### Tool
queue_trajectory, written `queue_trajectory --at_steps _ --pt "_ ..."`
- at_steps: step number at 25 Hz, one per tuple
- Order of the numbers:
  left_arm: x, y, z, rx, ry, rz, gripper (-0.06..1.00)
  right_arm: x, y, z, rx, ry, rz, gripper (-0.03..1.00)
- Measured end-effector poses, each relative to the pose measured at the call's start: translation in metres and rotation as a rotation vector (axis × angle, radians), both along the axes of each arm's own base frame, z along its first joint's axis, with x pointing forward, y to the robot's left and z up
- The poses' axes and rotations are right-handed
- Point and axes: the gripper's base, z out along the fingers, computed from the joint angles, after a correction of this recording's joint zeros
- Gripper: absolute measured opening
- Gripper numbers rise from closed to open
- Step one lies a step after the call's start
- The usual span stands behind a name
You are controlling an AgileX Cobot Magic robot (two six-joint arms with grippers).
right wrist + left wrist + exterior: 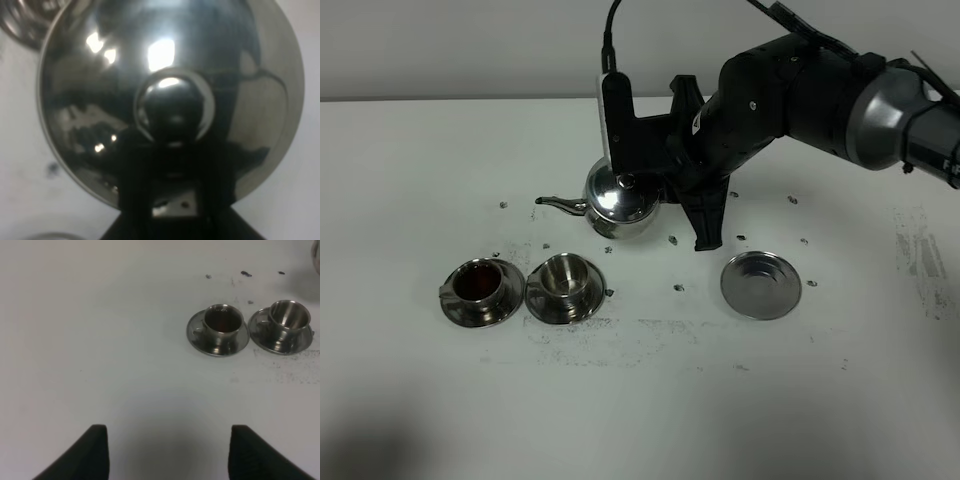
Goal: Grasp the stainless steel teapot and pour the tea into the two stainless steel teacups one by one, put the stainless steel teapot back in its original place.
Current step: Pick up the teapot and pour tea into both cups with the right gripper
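The stainless steel teapot (620, 200) is at mid-table, behind the cups, with its thin spout (556, 203) pointing left. My right gripper (665, 190) is shut on its handle side. In the right wrist view the domed lid and knob (174, 105) fill the frame, with the gripper (172, 200) just behind the knob. Two steel teacups stand on saucers in front. The left cup (480, 285) (222, 322) holds reddish-brown tea (478, 283). The right cup (563, 280) (289, 317) looks empty. My left gripper (167, 455) is open and empty, well back from the cups.
The flat round steel dish (761, 285) lies bare to the right of the teapot, in front of the right arm. Small dark specks and smudges mark the white table (640, 400) around the cups.
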Motion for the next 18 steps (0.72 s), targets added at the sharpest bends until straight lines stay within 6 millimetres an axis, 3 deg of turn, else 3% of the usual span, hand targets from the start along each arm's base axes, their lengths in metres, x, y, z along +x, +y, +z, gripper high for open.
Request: queue_trajectory --at_steps 10,18 --pt "0.0 0.0 0.0 0.0 0.0 0.0 0.51 0.021 0.004 -0.026 -0.214 -0.102 0.252 0.21" --pt "0.0 0.0 0.0 0.0 0.0 0.0 0.51 0.021 0.012 -0.025 -0.298 -0.198 0.327 0.21"
